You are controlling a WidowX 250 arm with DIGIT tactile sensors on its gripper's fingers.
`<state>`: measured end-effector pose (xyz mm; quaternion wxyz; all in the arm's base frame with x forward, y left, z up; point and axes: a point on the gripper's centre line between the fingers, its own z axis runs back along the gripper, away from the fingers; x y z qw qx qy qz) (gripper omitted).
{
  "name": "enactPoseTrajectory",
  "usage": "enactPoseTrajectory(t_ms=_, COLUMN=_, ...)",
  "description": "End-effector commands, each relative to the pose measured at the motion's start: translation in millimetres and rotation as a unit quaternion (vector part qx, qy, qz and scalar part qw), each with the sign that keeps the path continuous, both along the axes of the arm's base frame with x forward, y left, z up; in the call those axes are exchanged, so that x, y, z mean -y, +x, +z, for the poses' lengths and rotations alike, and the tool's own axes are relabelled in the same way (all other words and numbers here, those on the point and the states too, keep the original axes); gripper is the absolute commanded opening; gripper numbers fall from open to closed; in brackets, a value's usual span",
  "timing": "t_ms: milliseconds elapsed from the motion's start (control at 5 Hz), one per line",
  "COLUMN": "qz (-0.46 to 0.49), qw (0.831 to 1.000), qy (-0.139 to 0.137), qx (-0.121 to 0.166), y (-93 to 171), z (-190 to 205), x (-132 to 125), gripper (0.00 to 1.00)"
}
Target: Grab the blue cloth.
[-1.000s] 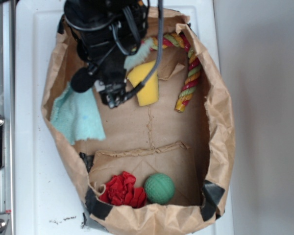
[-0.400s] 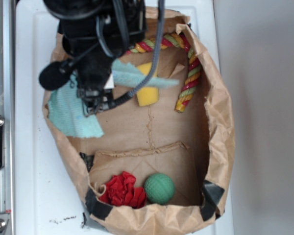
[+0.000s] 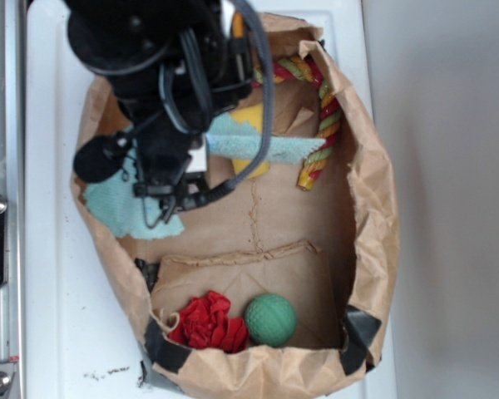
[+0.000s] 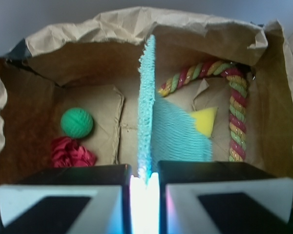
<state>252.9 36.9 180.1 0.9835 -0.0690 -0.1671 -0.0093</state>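
— Where do we find the light teal-blue fuzzy terry cloth (image 4: pixel 161 131) against the black gripper (image 4: pixel 145 187)?

— In the wrist view we see it caught between the two jaws, which are pressed onto a thin fold of it. The fold stands up on edge straight ahead of the gripper and a wider flap hangs off to one side.

— And from outside?

— There we see the gripper (image 3: pixel 165 208) inside the crumpled brown paper bag (image 3: pixel 370 208) that lies open on the white counter (image 3: pixel 46 274). One part of the cloth (image 3: pixel 258 143) stretches from the gripper toward the far side of the bag, across the yellow foam sponge (image 3: pixel 251 116); another part lies against the bag's wall beside the gripper.

— What else do we see in the bag?

— A red, green and yellow twisted rope (image 3: pixel 323 125) curves along the bag's wall just beyond the sponge. At the bag's opposite end, well apart from the cloth, sit a small red ruffled fabric bunch (image 3: pixel 208 322) and a green ribbed ball (image 3: pixel 271 320), just beside each other.
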Motion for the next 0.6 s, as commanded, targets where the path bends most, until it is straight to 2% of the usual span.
enactPoseTrajectory(t_ms=0, qz=0.019, qw=0.999, qy=0.037, qx=0.011, y=11.6, z=-9.8, x=23.4, gripper=0.0)
enactPoseTrajectory(t_ms=200, qz=0.03, qw=0.998, qy=0.052, qx=0.002, y=11.9, z=-14.7, x=29.7, gripper=0.0)
enactPoseTrajectory(t_ms=400, qz=0.034, qw=0.998, qy=0.044, qx=-0.007, y=10.5, z=-12.2, x=26.8, gripper=0.0)
